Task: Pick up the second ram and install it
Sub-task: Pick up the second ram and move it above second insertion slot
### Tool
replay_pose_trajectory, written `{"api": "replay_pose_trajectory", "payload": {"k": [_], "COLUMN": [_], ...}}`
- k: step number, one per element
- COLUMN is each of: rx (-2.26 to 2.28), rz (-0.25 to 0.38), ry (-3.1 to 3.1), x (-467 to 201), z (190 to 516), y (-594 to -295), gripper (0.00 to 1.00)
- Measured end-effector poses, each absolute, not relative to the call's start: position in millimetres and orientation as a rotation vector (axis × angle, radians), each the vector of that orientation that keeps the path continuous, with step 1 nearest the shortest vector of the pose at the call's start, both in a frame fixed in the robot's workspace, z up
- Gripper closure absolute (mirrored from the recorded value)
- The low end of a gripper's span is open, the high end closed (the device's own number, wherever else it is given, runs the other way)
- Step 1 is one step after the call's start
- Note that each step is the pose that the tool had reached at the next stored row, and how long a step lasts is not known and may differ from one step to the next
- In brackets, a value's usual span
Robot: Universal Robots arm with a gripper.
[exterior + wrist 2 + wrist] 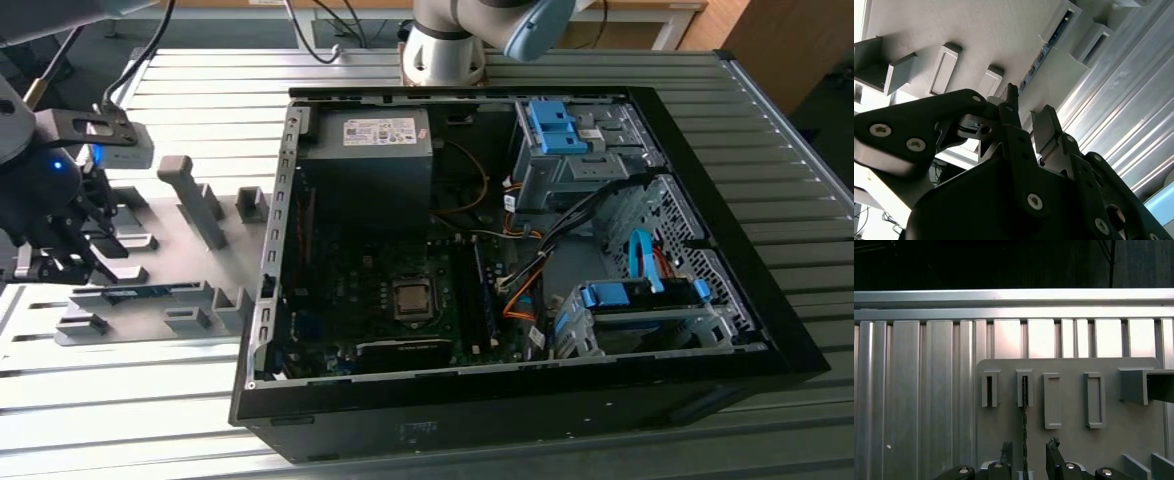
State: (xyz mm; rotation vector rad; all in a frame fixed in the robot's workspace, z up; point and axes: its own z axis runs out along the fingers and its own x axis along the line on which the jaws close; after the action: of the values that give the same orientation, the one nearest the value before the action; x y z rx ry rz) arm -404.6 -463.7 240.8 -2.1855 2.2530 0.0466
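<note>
One case lies open. Inside it I count two blue latches, one power supply and one socket. Beside the case, at the exterior view's left, there is one gray tray, and on it one ram. In the first wrist view the tray carries four holders in one row, and one gripper shows two fingers.
</note>
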Motion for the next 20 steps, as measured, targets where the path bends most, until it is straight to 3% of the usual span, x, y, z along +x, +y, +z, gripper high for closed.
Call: {"api": "replay_pose_trajectory", "payload": {"k": [20], "rx": [-2.185], "rz": [0.046], "ry": [2.253], "x": [-405], "z": [216], "y": [-466], "gripper": [0.6]}}
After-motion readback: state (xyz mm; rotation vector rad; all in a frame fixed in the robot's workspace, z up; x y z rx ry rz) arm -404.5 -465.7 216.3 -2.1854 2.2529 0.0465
